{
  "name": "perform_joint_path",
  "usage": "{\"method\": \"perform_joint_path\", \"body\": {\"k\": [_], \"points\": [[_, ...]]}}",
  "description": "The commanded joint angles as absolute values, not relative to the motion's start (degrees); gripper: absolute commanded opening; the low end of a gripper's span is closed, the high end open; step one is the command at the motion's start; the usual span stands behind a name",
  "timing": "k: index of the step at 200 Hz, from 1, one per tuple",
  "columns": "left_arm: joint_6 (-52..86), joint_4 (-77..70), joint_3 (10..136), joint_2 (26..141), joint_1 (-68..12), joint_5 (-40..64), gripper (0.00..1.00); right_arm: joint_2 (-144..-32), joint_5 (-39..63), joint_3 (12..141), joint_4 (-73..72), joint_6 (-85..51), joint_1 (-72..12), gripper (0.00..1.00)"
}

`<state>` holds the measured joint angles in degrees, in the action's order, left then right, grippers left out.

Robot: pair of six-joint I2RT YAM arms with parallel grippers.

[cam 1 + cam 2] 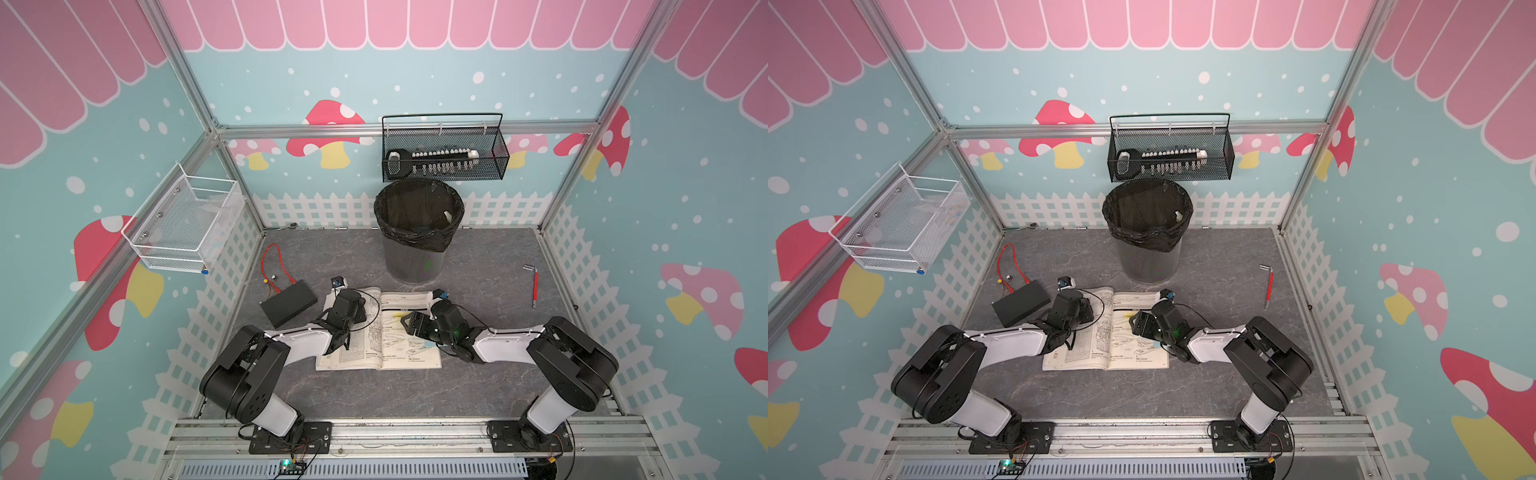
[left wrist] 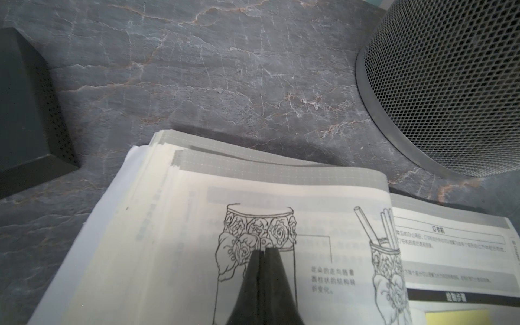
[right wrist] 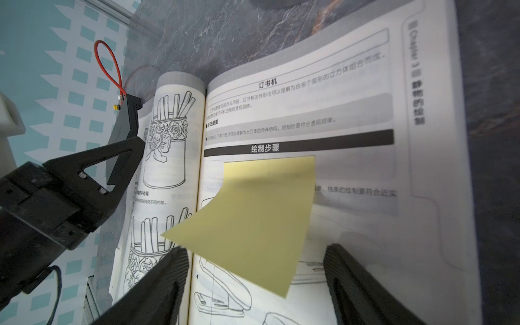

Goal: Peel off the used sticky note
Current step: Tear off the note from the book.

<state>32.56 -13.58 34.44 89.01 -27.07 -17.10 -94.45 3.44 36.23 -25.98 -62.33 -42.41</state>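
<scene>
In both top views, lower ctr, right arm (image 1: 511, 345) hides most of sticky note (image 1: 395, 316); right tool (image 3: 257, 251) spread wide astride its curled edge, contact unclear; left tool (image 2: 263, 250) closed, tips on book (image 2: 168, 239).

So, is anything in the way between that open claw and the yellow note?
Nothing visible. The right gripper is open, and the sticky note curls up between its jaws, its free edge lifted off the book.
</scene>
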Motion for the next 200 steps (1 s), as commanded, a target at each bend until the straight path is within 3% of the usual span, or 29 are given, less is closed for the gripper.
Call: {"method": "perform_joint_path", "body": {"k": [1,146,159,180,190,200], "points": [[32.3,-12.8,35.1,90.0,-27.5,-16.7,0.0,-96.9,2.8,35.9,-26.3,-64.8,-42.2,0.81],[31.9,-13.1,34.8,90.1,-27.8,-16.6,0.0,-98.1,7.1,35.4,-34.4,-69.7,-42.5,0.83],[31.9,-13.2,34.8,89.9,-27.9,-16.1,0.0,-99.5,7.7,35.8,-35.3,-69.9,-42.5,0.76],[31.4,-13.1,34.8,88.9,-29.1,-15.4,0.0,-101.4,8.4,36.4,-36.6,-70.5,-42.6,0.55],[31.1,-13.1,34.9,88.5,-30.0,-15.6,0.0,-101.8,8.3,36.5,-36.9,-70.7,-42.8,0.33],[31.0,-13.0,34.8,88.2,-30.6,-16.0,0.0,-102.0,8.1,36.5,-37.0,-70.7,-42.9,0.19]]}}
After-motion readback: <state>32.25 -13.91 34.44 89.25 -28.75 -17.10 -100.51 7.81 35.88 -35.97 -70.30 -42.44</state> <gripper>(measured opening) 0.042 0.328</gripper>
